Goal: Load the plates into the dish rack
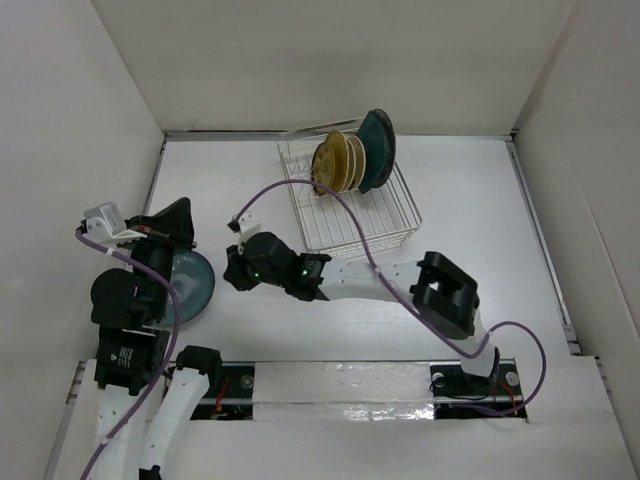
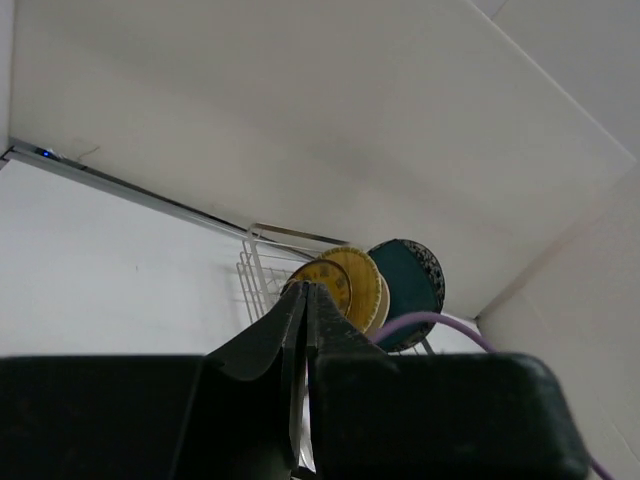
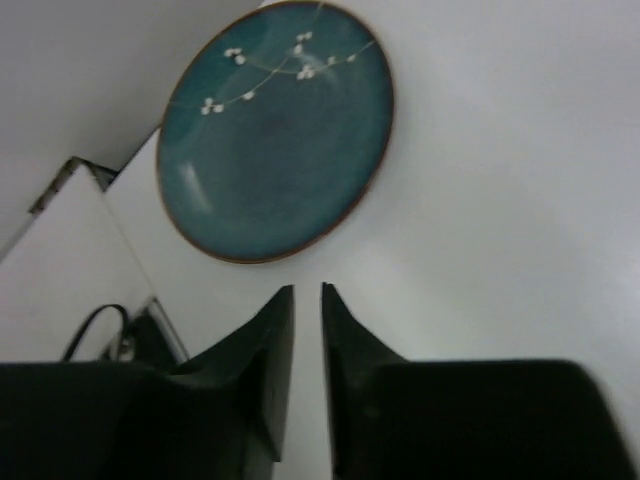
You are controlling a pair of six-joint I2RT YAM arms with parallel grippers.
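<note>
My left pincer (image 2: pixel 306 293) is pressed together with nothing in it, held over the left side of the white surface (image 1: pixel 480 240) and pointing toward the far right. My right arm reaches leftward across the middle. Its pincer (image 3: pixel 305 296) has its fingers a narrow slit apart, gripping nothing, aimed at the round teal plate (image 3: pixel 275 130).

That plate lies flat and face up on the surface, just beyond my right fingertips. In the overhead view it sits partly under my left arm. A thin branch of small white blossoms runs along one side of its rim, which is edged in brown.

Farther off, the dish rack (image 1: pixel 370 228) sits near the back wall, turned a little askew, its long axis running from far left to near right. At its far end the gold plates (image 1: pixel 335 160) stand on edge in a tight row, faces turned leftward, with a dark teal plate (image 1: pixel 380 148) behind them on the right.

A purple cable (image 1: pixel 350 215) arcs over the rack's near corner. White walls (image 1: pixel 330 60) close in the surface on three sides.
</note>
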